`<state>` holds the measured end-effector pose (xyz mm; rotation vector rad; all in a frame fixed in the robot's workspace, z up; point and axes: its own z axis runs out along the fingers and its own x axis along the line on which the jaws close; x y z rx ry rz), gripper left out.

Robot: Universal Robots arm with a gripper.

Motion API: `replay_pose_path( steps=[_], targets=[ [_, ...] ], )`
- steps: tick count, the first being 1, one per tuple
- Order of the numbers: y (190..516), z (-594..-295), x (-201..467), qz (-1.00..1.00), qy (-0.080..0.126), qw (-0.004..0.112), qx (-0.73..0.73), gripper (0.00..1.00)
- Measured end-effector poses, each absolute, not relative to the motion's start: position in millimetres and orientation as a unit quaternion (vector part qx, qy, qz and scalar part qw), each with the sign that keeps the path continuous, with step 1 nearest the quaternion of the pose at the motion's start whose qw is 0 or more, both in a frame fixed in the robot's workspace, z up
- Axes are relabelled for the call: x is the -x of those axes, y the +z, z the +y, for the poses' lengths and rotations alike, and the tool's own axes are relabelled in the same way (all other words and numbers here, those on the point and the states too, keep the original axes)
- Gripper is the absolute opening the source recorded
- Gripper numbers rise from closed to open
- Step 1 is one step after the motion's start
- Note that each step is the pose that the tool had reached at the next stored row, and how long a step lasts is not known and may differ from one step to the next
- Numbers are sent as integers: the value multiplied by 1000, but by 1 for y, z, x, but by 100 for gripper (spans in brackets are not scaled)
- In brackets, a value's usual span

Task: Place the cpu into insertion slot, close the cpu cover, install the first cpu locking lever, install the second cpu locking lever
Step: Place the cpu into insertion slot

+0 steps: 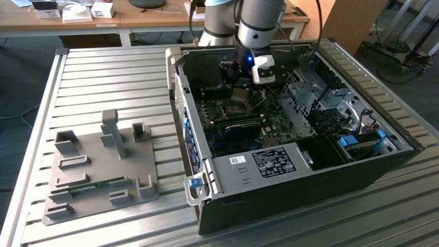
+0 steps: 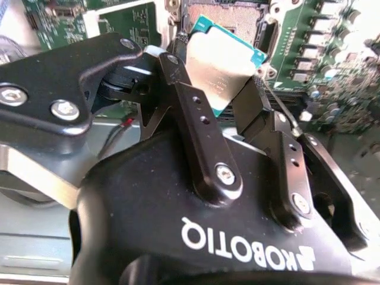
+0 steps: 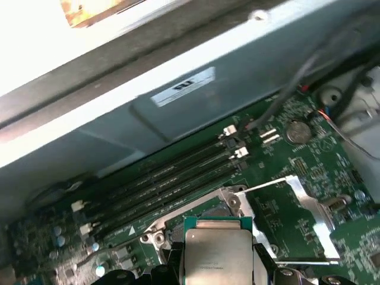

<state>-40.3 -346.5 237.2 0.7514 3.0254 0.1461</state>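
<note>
A robotics lab or workshop is showing here: a robot arm (image 1: 257, 23) is hanging over an opened computer case (image 1: 288, 180) sitting on a slatted metal table (image 1: 103, 77), a grey fixture plate (image 1: 96, 175) is lying at the exterior view's left, and wooden desks (image 1: 137, 20) are standing far behind.

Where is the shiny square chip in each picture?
Exterior view: the chip hangs under the gripper, over the green board.
Second wrist view: the chip is pinched between the gripper's fingers.
First wrist view: the chip shows near the long black slots.
Shared landmark: the green board.
</note>
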Motion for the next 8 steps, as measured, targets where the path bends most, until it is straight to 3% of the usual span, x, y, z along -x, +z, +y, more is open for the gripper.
replay_pose_path(
  steps=[8],
  targets=[
    [237,-347,40,949,46,14,-310,54]
  ],
)
